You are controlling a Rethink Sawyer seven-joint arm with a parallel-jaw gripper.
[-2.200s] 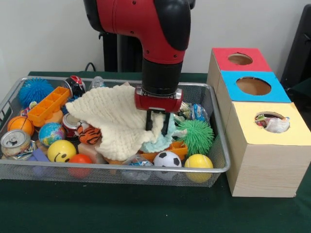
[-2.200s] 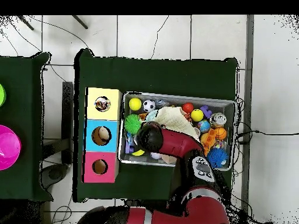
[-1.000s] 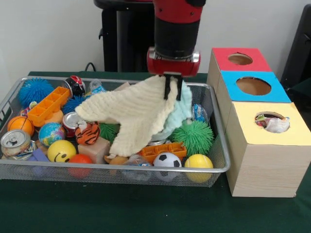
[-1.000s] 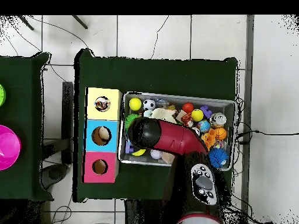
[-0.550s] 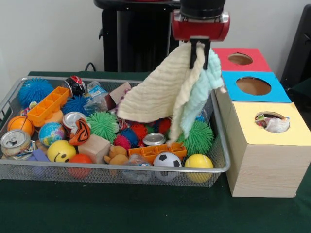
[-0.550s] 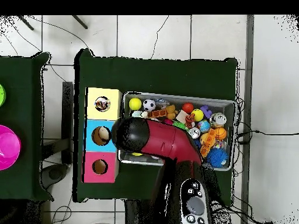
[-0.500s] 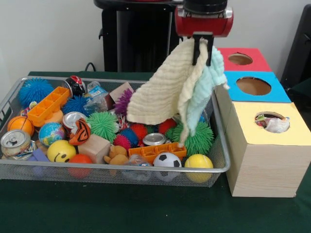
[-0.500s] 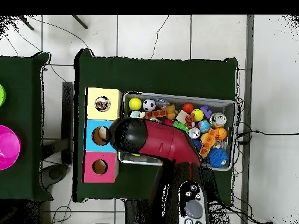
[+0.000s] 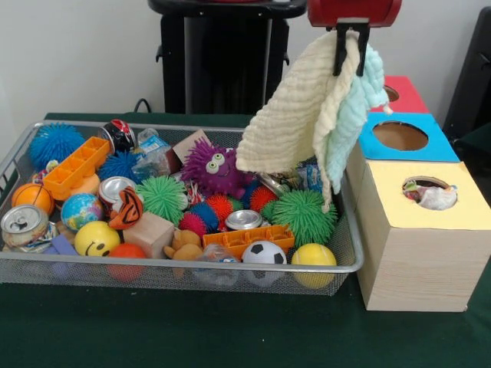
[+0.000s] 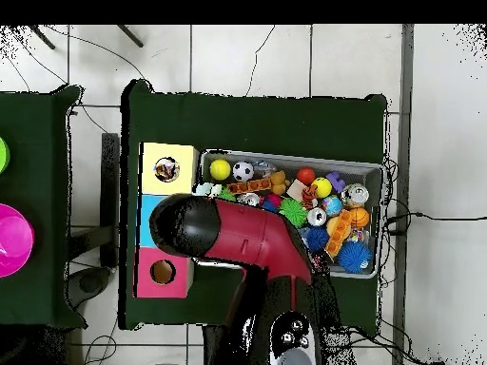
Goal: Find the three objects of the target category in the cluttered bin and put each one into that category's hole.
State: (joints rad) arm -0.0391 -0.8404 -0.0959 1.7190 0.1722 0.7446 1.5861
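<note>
hanging from the top edge of the front view, the red-bodied gripper with black fingers (image 9: 350, 47) is clamped on one cloth, cream and ribbed on one part and pale mint on the other. the cloth dangles in the air over the right end of the silver wire mesh bin (image 9: 192, 274), next to the blue-topped box with a round hole (image 9: 402, 138). beyond that box stands a red-topped box (image 9: 404, 93); nearer the camera is a yellow-topped wooden box (image 9: 418, 230) with something pale in its hole. in the bin lie a purple fuzzy monster with eyes (image 9: 213, 168), a green spiky ball (image 9: 305, 216), a small soccer ball (image 9: 264, 252) and a yellow smiley ball (image 9: 97, 238). everything sits on a dark green tablecloth (image 9: 230, 330); behind is a pale wall, and from overhead the floor is light tile with cables. compared with half a second ago the gripper is higher and further toward the boxes, and the purple monster is now uncovered
</note>
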